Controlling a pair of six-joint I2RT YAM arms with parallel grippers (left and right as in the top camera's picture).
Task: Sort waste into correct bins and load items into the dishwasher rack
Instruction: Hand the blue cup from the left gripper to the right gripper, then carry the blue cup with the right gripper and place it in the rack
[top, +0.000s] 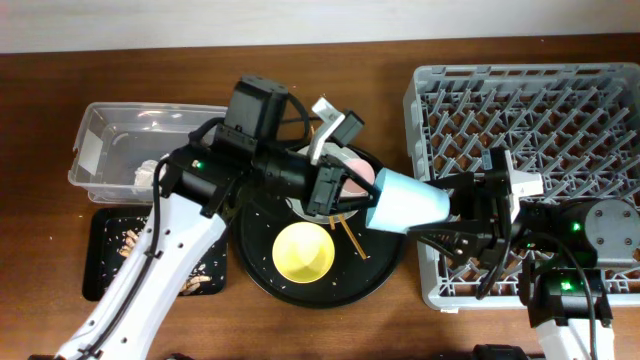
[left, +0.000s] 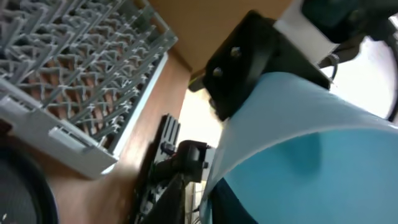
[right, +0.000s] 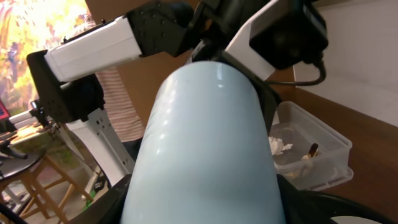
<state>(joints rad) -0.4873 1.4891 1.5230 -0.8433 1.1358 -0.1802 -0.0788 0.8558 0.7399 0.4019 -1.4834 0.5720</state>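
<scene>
1. Dishes counted from overhead: one light blue cup (top: 405, 205), one pink cup (top: 352, 172), one yellow bowl (top: 303, 252) and one pale plate (top: 296, 206). I can make out two wooden chopsticks (top: 352, 240).
2. Waste counted: one crumpled tissue (top: 148, 174) and a scatter of brown food scraps (top: 128, 238).
3. Holders counted: one grey dishwasher rack (top: 560, 100), one clear tub (top: 150, 108), one small black tray (top: 100, 280) and one round black tray (top: 258, 262).
4. The light blue cup lies on its side in the air. It hangs over the round tray's right rim and the strip of table (top: 330, 70) beside the rack, with its wide end toward the left arm.
5. The right claw (top: 445, 210) grasps the cup, one finger on each side of the narrow end. In its own camera the cup fills the view.
6. The left claw (top: 352, 200) sits at the cup's wide end. It is nearly shut, but whether it is clenched or being released, I cannot tell.
7. The pink cup, plate, bowl and chopsticks are on the round tray. The tissue is in the tub and the scraps are in the small tray.
8. Edges: the rack's left wall is just beside the round tray. The right claw hangs above that wall, and the rack runs out of view on the right.
9. Open room: bare wood shows behind the round tray, between the tub and the rack. The rack's far rows of pegs stand uncovered.
</scene>
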